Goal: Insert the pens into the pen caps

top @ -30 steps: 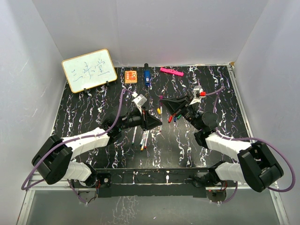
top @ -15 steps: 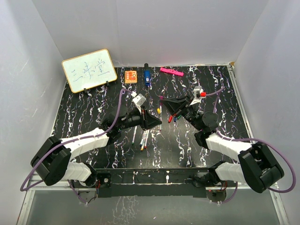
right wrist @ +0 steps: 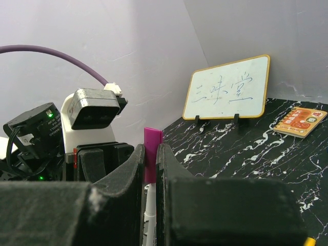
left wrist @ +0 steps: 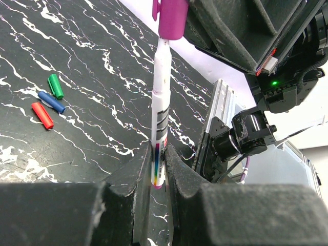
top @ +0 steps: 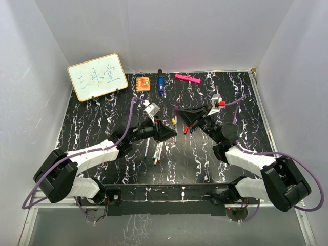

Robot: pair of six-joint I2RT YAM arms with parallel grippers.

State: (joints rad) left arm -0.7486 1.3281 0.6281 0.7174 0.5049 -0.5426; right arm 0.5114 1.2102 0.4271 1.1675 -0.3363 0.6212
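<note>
Pen (left wrist: 160, 128) and purple cap (left wrist: 172, 18) meet above the worktop (left wrist: 77, 51) at the centre of the top view. Left claw (left wrist: 156, 169) clamps the barrel's lower end and right claw (right wrist: 150, 164) clamps the cap. Mating seems under way; the next move calls for a straight push along the barrel.

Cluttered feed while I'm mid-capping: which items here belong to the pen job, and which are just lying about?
Job: held pen, purple cap, loose pens, green cap, blue cap, red cap, yellow cap.
Lying about: whiteboard, orange card, chunky blue object, pink bar.
</note>
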